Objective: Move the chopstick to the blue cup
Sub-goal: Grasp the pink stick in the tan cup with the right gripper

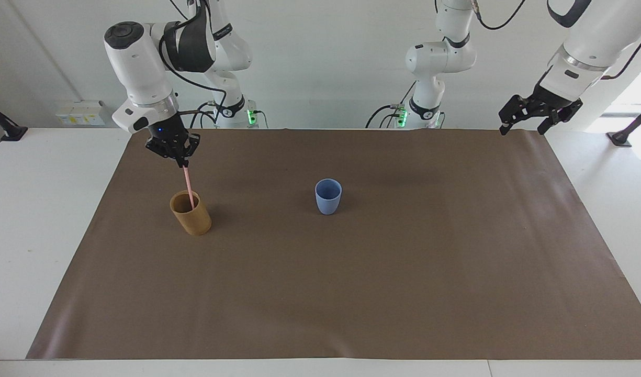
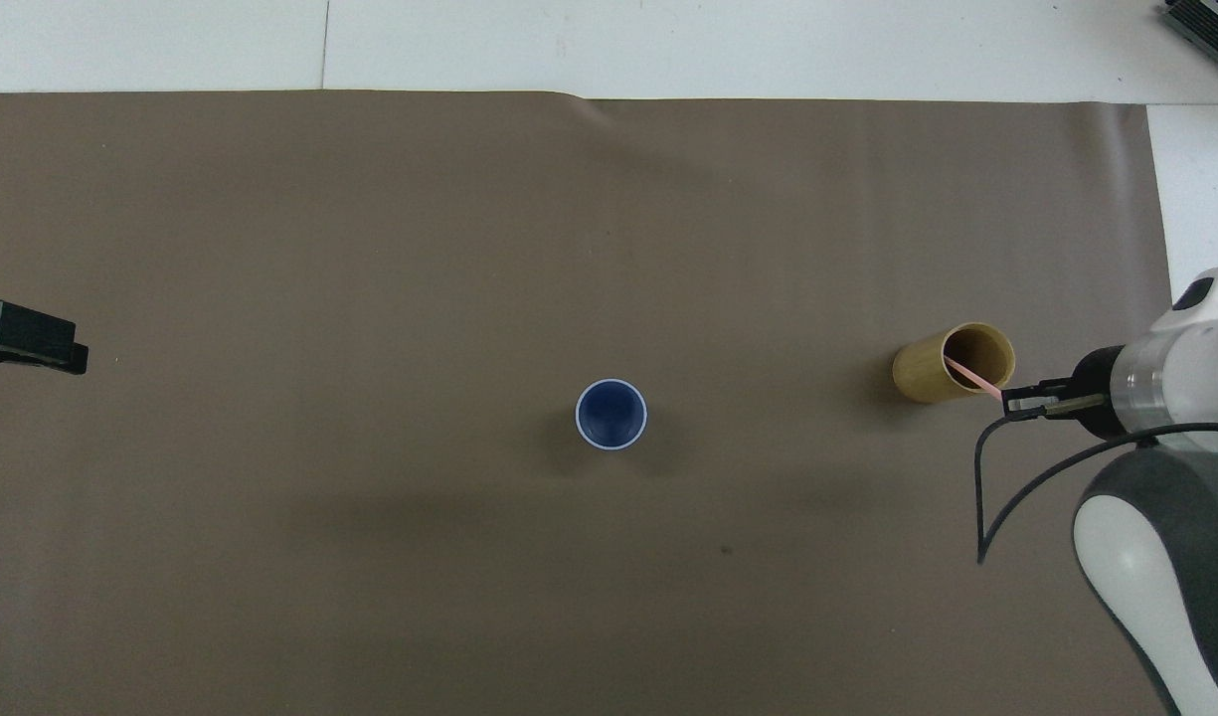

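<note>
The right gripper (image 1: 183,163) is pinching the top end of the chopstick (image 1: 189,180), its fingertips pressed together on the pale-pink stick above the tan cup (image 1: 191,213). The chopstick's lower end is sitting inside that cup, toward the right arm's end of the brown mat (image 1: 351,293). The grasp looks done; lifting the stick clear, carrying it over and lowering it into the blue cup (image 1: 328,196) are all left, by my reckoning. The blue cup is standing upright and empty mid-mat, well apart from the tan cup. The left gripper (image 1: 529,116) is waiting, spread wide, over the mat's corner at the left arm's end.
</note>
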Robot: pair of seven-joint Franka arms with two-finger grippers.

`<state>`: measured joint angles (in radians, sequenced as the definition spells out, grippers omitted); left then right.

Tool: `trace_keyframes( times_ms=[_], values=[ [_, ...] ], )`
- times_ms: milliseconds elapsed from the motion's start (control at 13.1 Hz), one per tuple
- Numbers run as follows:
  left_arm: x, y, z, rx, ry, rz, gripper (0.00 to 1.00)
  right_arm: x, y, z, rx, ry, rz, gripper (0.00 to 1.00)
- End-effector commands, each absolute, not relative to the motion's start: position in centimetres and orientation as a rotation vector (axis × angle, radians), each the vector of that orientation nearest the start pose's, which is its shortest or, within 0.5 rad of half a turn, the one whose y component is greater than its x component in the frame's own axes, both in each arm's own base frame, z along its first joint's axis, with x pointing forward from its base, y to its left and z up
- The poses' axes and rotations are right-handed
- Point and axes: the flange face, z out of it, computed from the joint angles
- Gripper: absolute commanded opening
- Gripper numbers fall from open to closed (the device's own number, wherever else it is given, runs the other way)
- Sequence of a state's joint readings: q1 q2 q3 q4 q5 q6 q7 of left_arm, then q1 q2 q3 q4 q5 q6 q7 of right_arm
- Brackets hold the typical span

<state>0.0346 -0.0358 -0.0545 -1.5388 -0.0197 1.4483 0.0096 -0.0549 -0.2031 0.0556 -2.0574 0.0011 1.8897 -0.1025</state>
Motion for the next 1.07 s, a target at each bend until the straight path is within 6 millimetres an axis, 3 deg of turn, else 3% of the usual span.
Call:
trace_keyframes(
  times_ms=[0, 152, 380, 457, 685, 837, 989],
  values=[
    [52.5, -1.4, 65.6, -3.147, 0.050, 0.080, 1.00, 49.7, 0.6, 57.4, -3.130, -0.123, 0.016, 0.00],
    [52.4, -1.8, 65.6, -3.150, 0.060, 0.087, 1.00, 49.6, 1.0, 60.0, -3.131, -0.080, 0.032, 0.00],
    [52.2, -2.1, 65.9, -3.165, 0.064, 0.095, 1.00, 48.7, 3.0, 63.8, -3.139, -0.023, 0.057, 0.00],
    [51.9, -1.6, 66.2, -3.187, 0.047, 0.096, 1.00, 48.9, 4.2, 64.2, -3.141, 0.027, 0.076, 0.00],
    [50.8, -1.9, 66.8, -3.189, 0.060, 0.137, 1.00, 49.8, 10.1, 65.5, -3.123, 0.222, 0.048, 0.00],
    [50.5, -2.1, 66.9, -3.183, 0.074, 0.150, 1.00, 50.2, 12.9, 65.2, -2.938, 0.545, 0.128, 0.00],
    [49.9, -1.8, 67.8, -3.185, 0.068, 0.111, 1.00, 51.2, 17.7, 65.2, -2.818, 0.770, 0.145, 0.00]
  ],
)
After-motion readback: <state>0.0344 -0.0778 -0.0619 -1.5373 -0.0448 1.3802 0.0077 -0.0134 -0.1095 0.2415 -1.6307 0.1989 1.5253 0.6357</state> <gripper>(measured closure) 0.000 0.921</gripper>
